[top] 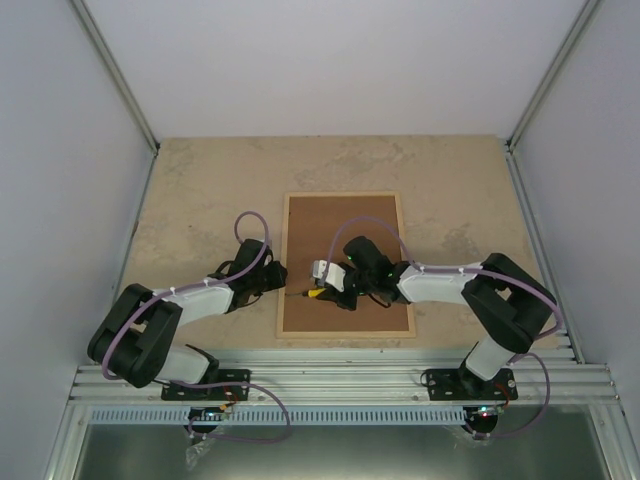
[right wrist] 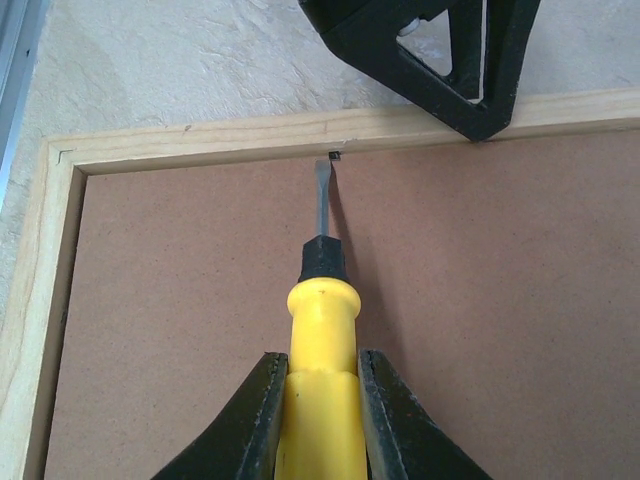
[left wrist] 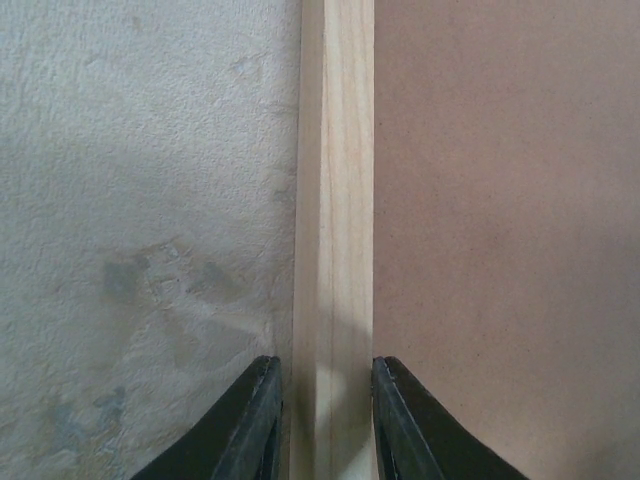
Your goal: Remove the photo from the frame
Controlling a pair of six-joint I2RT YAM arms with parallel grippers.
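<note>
**My left gripper straddles the frame rail, my right one grips a screwdriver**

From above, my left gripper (top: 280, 282) sits at the left rail of the frame (top: 345, 334). The frame lies flat on the table (top: 200, 190), back up, with the brown backing (top: 340, 225) filling it. My right gripper (top: 335, 286) reaches in over the backing from the right, with the yellow screwdriver (top: 315, 294) pointing towards the left rail. The two grippers are near each other at that rail.

On my left wrist, the gripper (left wrist: 325, 370) has its jaws drawn in narrow astride the pale wood rail (left wrist: 335, 150). One finger is on the table side (left wrist: 150, 150) and the other on the backing side (left wrist: 500, 200), both close to the wood but not clamping it.

On my right wrist, the gripper (right wrist: 322, 358) is closed hard on the screwdriver's (right wrist: 322, 300) yellow handle. The flat blade lies low over the backing (right wrist: 500, 300), its tip at a small metal tab (right wrist: 333, 155) on the rail's inner edge. A finger (right wrist: 505, 60) of my left gripper comes down on the same rail just beside it.
</note>
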